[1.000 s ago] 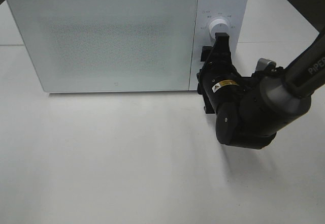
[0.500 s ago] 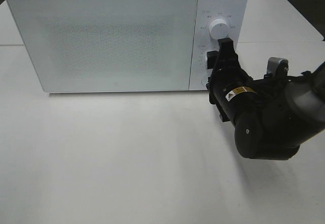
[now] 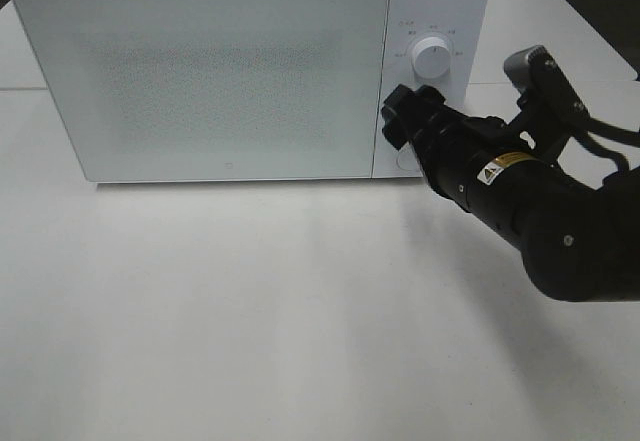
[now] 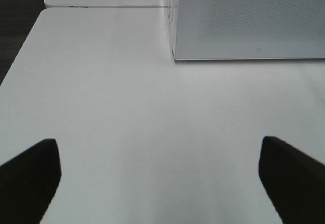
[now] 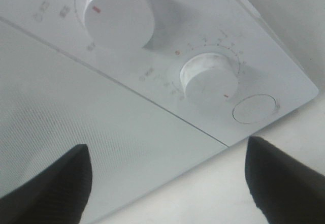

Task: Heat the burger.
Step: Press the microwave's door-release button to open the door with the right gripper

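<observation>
Right gripper (image 3: 405,119), spread wide, faces the lower dial (image 5: 209,79) of the microwave (image 3: 440,6), at 4 o'clock of its door (image 3: 200,71); left gripper (image 4: 158,150) hangs spread above the worktop (image 4: 127,97)

White microwave (image 3: 200,71) at twelve o'clock on white table (image 3: 250,321), door shut, right gripper (image 3: 400,121) at its control panel (image 3: 472,21), seven o'clock of upper dial (image 3: 432,57).

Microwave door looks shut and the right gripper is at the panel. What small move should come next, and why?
Probably draw the right gripper back away from the panel: its jaws stand open and the lower knob sits ahead, already turned. The burger is not in view.
</observation>
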You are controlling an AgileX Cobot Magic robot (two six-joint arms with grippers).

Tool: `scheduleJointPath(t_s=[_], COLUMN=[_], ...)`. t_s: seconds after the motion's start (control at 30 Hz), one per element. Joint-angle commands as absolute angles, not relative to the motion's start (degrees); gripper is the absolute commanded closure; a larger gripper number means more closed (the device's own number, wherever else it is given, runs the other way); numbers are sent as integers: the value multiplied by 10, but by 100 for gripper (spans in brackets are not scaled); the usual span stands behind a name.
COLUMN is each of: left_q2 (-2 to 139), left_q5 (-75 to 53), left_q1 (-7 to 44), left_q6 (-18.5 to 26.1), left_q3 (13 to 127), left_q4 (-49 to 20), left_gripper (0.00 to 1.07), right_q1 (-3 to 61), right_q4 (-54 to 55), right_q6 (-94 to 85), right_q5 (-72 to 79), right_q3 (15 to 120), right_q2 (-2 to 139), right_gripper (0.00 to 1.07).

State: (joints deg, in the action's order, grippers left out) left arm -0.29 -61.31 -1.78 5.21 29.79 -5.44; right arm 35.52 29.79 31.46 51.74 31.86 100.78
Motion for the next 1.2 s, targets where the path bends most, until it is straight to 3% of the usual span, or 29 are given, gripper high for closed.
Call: scheduleJointPath(t_s=[0.03,0.37,0.57,0.73,0.93,1.2], left_q2=[-12,-12,-12,-12,-12,-12], left_q5=[-613,-613,-613,-613,-613,-613], left_q1=[-19,-19,-19,-19,-19,-19], left_q6=[49,49,49,49,49,49], left_q3=[296,296,296,296,296,296], left_q4=[-53,-53,-53,-53,-53,-53], left_gripper=[8,8,8,8,8,8], right_q1=[355,352,311,252,247,247], right_q4=[290,295,289,215,154,156], right_q6=[198,-92,-116,-113,-108,-96], right_q5=[445,210,100,-91,-255,-411], right_q3=[318,319,319,336,363,370], right_q2=[977,905,881,837,782,685], right_gripper=[27,30,31,31,31,31])
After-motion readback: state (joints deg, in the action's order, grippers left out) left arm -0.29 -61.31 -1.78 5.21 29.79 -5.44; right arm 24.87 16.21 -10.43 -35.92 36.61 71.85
